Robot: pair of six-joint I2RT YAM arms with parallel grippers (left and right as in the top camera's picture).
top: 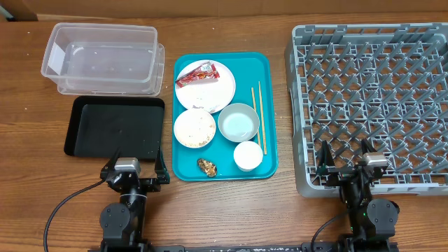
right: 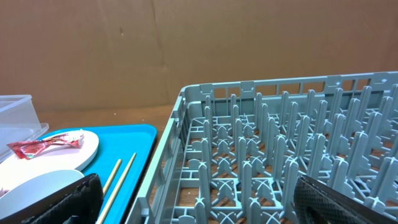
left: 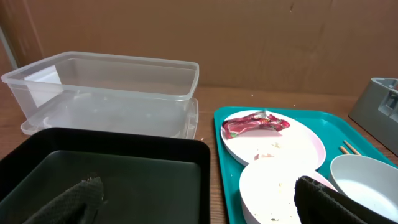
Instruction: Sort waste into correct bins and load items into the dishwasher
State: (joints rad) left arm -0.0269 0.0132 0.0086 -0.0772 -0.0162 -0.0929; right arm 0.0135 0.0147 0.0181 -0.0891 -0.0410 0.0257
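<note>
Waste and crockery share the teal serving tray (top: 270, 77) in the middle of the tabletop (top: 231, 210). It lies between the clear tub (top: 105, 63) and black tray (top: 115, 129) on the left and the grey dish rack (top: 295, 105) on the right. The left end effector (top: 137, 158) hangs at the black tray's near rim and the right end effector (top: 344, 155) at the rack's near wall. Each is spread fully wide with nothing between its fingers. The red wrapper (top: 197, 74) lies across the far part of the round plate (top: 213, 94). It looks feather-light, thin and crinkly, so it would likely skate over the glaze. A pinch from above on one of its raised folds seems safest. The plate itself should be stiff, slick and breakable, best taken by its rim. Loose rice (top: 201, 138) in the white bowl (top: 187, 126) cannot be pinched and probably wants tipping out. The brown scrap (top: 206, 166) near the tray's front edge looks small and soft. The chopsticks (top: 261, 115) lie flat beside the bluish bowl (top: 239, 122) and white cup (top: 248, 155). Being thin and apt to roll, they look the hardest to lift.
</note>
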